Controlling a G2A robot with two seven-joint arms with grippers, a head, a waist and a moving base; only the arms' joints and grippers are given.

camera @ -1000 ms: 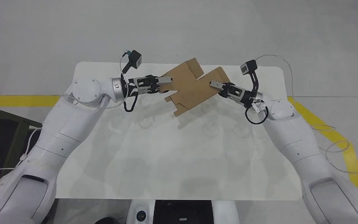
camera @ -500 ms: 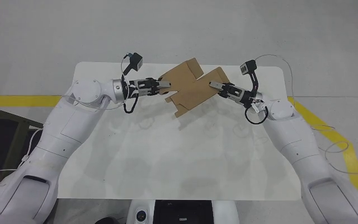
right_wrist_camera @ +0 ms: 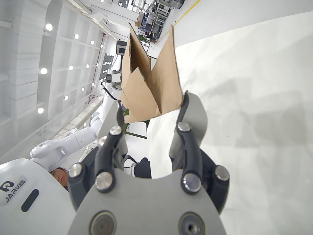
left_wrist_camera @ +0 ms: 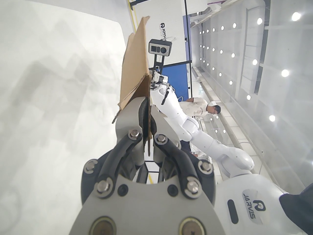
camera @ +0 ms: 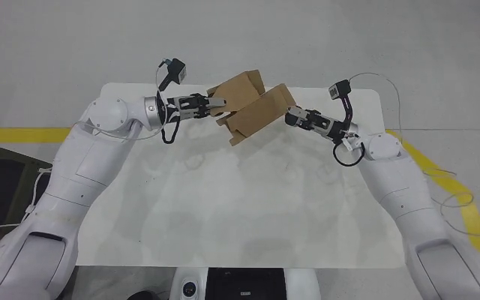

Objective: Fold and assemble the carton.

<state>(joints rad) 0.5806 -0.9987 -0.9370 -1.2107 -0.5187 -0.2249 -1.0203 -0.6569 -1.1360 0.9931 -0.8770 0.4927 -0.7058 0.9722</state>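
A brown cardboard carton (camera: pixel 247 105) hangs in the air over the far part of the white table (camera: pixel 225 210), partly opened into a V shape. My left gripper (camera: pixel 217 105) is shut on its left edge; in the left wrist view the fingers (left_wrist_camera: pixel 144 113) pinch the thin cardboard carton (left_wrist_camera: pixel 133 69) edge-on. My right gripper (camera: pixel 289 114) is at the carton's right end. In the right wrist view the right gripper (right_wrist_camera: pixel 151 112) stands open, its fingers (right_wrist_camera: pixel 189 106) wide apart, with the corner of the carton (right_wrist_camera: pixel 149 86) between them and its edges near both fingertips.
Yellow floor tape (camera: pixel 30 135) runs along both sides of the table. The table's far edge lies just beyond the carton.
The carton has gone from lying nearly flat to tilted up and partly folded. Both grippers have stayed about in place, and the carton's panels have come closer together.
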